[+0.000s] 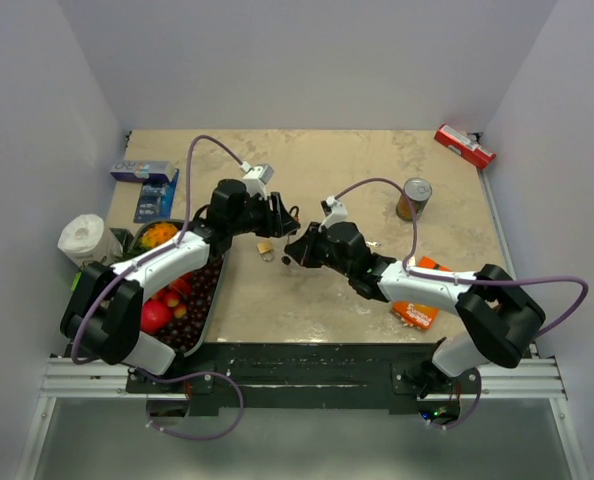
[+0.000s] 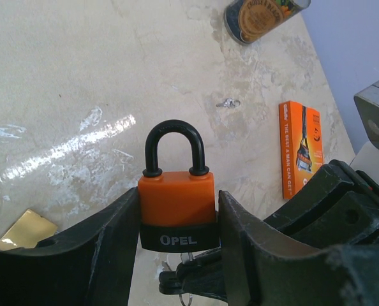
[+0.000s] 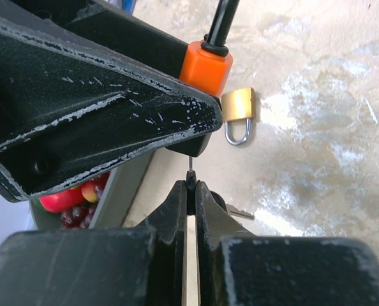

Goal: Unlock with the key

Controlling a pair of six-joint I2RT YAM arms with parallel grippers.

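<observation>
Clenched fingertips of the right claw sit closest in the right wrist view, pinching the key by its small black head. Its thin metal blade stands straight toward 12 o'clock and reaches the underside of the orange padlock. A scuffed black finger hides the lock's base there, so I cannot tell whether the blade has entered the keyhole.

The left claw grasps that padlock by both flanks, clear of the surface. The lock's black shackle is closed and points to 12 o'clock in the left wrist view, and a black band along the bottom reads OPEL.

The surface is beige with a marbled pattern and streaks of glare. Pale grey walls enclose it on three sides.

In the top view the two claws meet near the centre. A small brass padlock lies flat just beside them at 7 o'clock. A tin can stands at 2 o'clock, and a red box lies in the far corner at 1 o'clock. Two blue packets are at 10 o'clock and a white paper roll at 9 o'clock. A fruit tray sits at 8 o'clock under the left arm. An orange carton lies at 4 o'clock, partly under the right arm.
</observation>
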